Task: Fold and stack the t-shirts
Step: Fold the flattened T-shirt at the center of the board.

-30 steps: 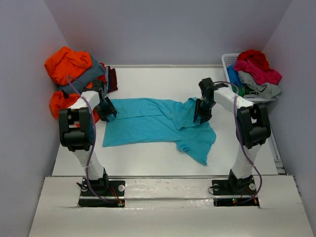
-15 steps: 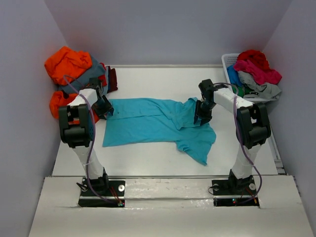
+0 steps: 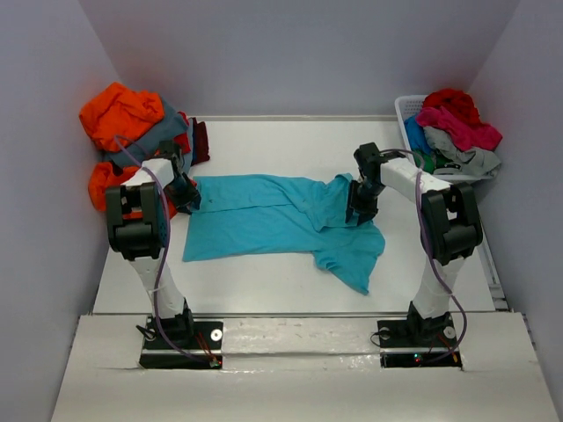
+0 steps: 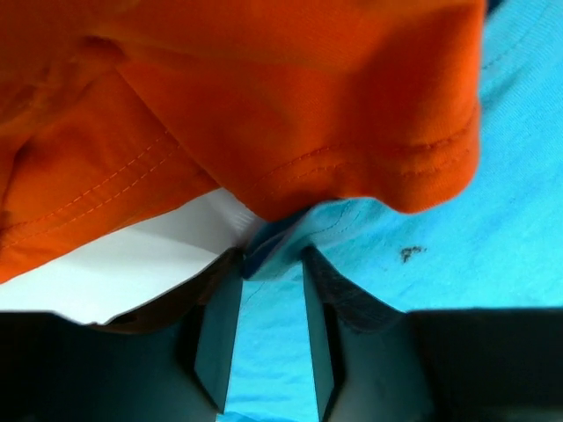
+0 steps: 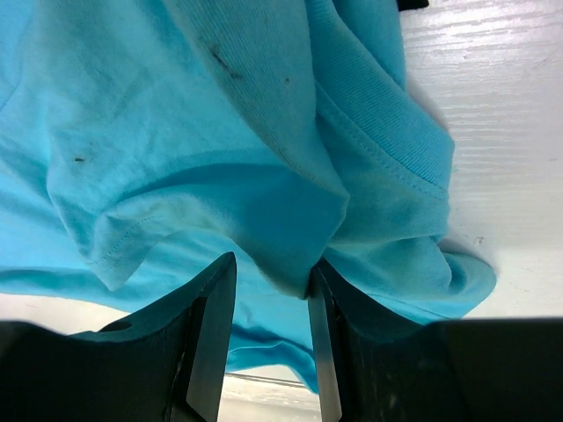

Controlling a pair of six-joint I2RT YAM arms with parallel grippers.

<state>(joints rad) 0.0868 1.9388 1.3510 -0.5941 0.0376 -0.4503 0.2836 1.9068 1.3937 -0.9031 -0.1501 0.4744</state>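
Observation:
A turquoise t-shirt (image 3: 264, 220) lies spread across the middle of the table, its right part bunched and folded over. My left gripper (image 3: 186, 195) is at the shirt's left edge, open, with the turquoise hem (image 4: 264, 251) between its fingertips (image 4: 218, 334). An orange t-shirt (image 4: 264, 97) hangs just above it. My right gripper (image 3: 362, 204) is down on the bunched right side. It stands open, and a hump of turquoise cloth (image 5: 290, 255) rises between its fingers (image 5: 211, 343), touching the right one.
Orange (image 3: 119, 110), slate grey (image 3: 158, 136) and maroon (image 3: 201, 141) shirts are heaped at the back left. A white basket (image 3: 406, 107) at the back right holds red (image 3: 453, 101), pink (image 3: 457, 127) and light grey (image 3: 471, 160) shirts. Grey walls close in both sides.
My left gripper has shifted down and left to the shirt's edge beside the orange cloth, and its jaws have narrowed a little. The right gripper has barely moved.

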